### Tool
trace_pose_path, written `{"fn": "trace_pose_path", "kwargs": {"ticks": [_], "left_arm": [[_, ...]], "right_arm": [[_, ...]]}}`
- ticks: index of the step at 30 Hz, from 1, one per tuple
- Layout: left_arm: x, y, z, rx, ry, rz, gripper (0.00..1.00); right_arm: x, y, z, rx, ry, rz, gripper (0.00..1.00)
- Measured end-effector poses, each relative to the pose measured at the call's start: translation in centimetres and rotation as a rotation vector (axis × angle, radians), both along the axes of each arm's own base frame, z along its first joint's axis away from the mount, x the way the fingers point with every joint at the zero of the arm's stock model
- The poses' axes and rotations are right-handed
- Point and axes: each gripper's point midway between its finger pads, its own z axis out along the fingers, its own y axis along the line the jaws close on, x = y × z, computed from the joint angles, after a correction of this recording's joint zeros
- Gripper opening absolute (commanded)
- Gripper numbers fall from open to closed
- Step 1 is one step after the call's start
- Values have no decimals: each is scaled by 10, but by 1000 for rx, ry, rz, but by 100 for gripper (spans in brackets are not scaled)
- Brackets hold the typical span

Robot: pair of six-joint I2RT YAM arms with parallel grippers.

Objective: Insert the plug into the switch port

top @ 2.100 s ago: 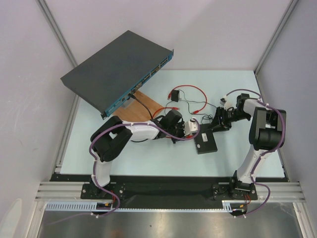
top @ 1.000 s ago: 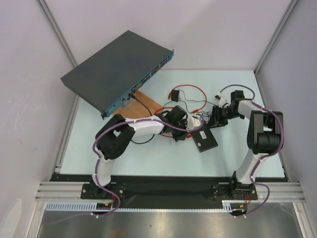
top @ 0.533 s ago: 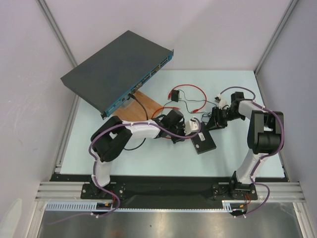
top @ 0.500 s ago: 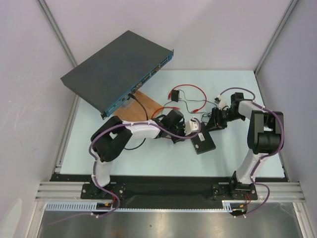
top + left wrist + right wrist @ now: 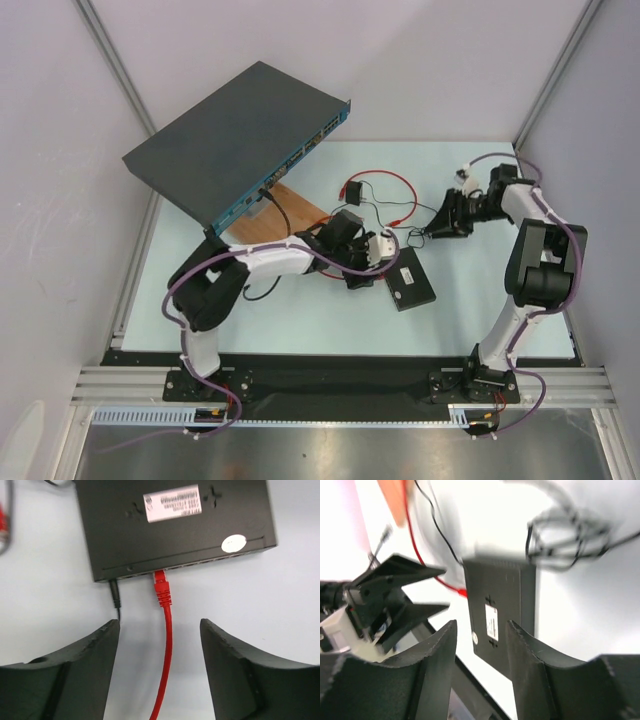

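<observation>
the plug sits in the switch port on the lower edge of the black box, upper centre of left wrist view; red cable runs down between the left gripper fingers; jaws apart, touching nothing; right gripper apart too, empty, clear of the box

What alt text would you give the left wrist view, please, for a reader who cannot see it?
The plug of a red cable sits in a port on the edge of a flat black box with a white label. The left gripper hangs open before it, the red cable running untouched between its fingers; a black plug sits beside the red one.
</observation>
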Motion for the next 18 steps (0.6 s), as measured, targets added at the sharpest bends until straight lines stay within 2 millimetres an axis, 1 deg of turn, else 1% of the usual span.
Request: {"fn": "trace_pose_path", "kwargs": {"ticks": [1, 2, 4, 6, 8, 10, 12, 14, 15, 16, 18], "left_arm": [[0, 1, 7, -8, -2, 1, 74], [1, 2, 18, -25, -10, 1, 75], [2, 5, 42, -61, -28, 3, 76], [3, 10, 69, -103, -48, 13, 77], [4, 15, 93, -138, -57, 30, 77], [9, 21, 118, -173, -70, 58, 78], [15, 26, 138, -202, -79, 89, 79], [20, 31, 150, -220, -81, 116, 79], [21, 32, 154, -225, -81, 125, 79], [23, 34, 156, -228, -77, 138, 79], [25, 36, 157, -227, -70, 152, 79]], "right_arm": [[9, -4, 9, 0, -33, -9, 50], [19, -8, 17, 1, -64, -20, 52], [38, -15, 33, -5, -128, -51, 52], [56, -19, 42, -17, -186, -84, 53], [70, -21, 44, -51, -223, -117, 54], [85, -21, 44, -103, -258, -141, 54], [104, -17, 45, -160, -295, -158, 54], [127, -15, 45, -211, -337, -189, 53], [135, -13, 44, -228, -354, -200, 52], [145, -12, 41, -249, -364, -218, 50], [162, -12, 31, -293, -374, -253, 49]]}}
